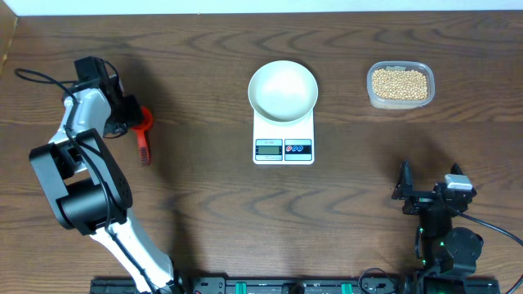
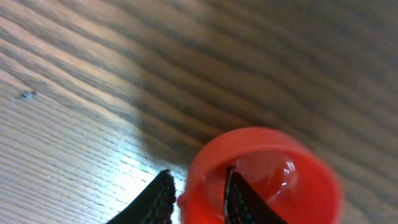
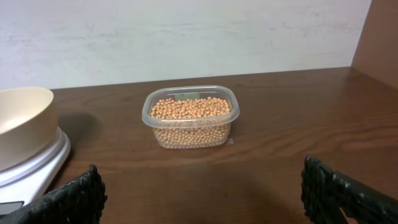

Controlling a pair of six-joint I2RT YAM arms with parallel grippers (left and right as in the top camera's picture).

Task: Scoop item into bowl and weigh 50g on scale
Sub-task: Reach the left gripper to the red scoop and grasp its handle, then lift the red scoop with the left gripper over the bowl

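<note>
The white bowl stands empty on the white scale; both show at the left edge of the right wrist view, bowl on scale. The pale-tan beans fill a clear tub at the back right and lie straight ahead in the right wrist view. A red scoop lies at the left, handle toward the front. My left gripper is closing on the wall of its cup, one finger inside and one outside. My right gripper is wide open and empty, raised over the table at the front right.
The clear plastic tub sits right of the scale, about a hand's width away. Bare wooden table lies between the right gripper and the tub. A pale wall stands behind the table's far edge.
</note>
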